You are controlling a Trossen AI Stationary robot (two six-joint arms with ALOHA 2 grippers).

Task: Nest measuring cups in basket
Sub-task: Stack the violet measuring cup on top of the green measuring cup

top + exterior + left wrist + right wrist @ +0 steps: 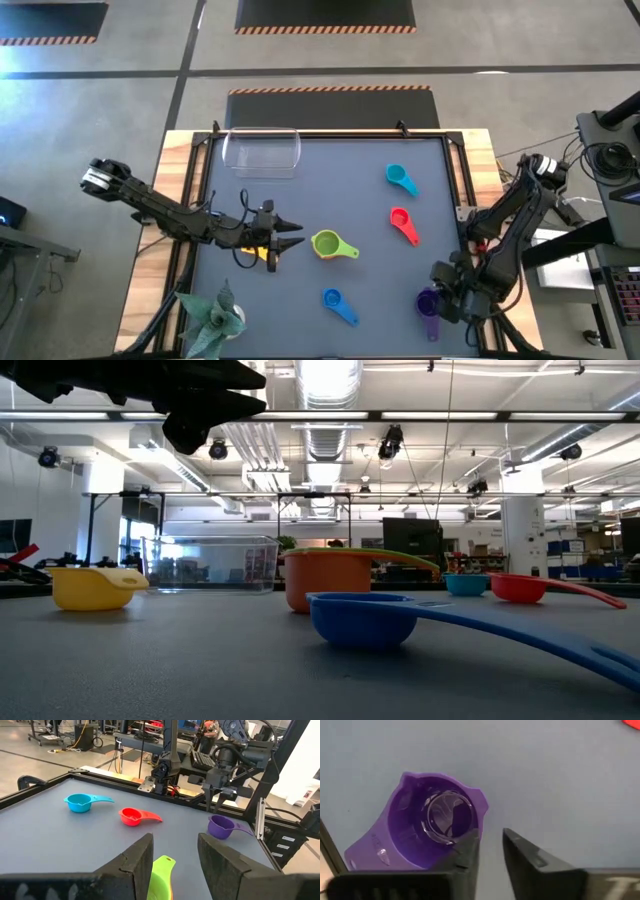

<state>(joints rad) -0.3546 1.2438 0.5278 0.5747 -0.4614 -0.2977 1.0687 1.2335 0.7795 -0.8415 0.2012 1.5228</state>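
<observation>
My left gripper (297, 236) (175, 855) is open and hangs well above the table, left of the green cup (326, 243), whose handle (162, 870) shows between its fingers. In the low view the green cup sits in the orange cup (325, 578). The yellow cup (265, 253) (90, 588) stands on the table under this gripper. My right gripper (441, 286) (491, 845) is open and points down just above the purple cup (430, 827) (222, 826), apart from it. The teal (400, 180), red (403, 224) and blue (338, 303) cups lie apart on the mat. The clear basket (262, 150) stands at the far edge.
A potted plant (210, 322) stands at the table's near left corner. A raised black frame (455, 190) runs round the grey mat. Bare mat lies between the basket and the cups.
</observation>
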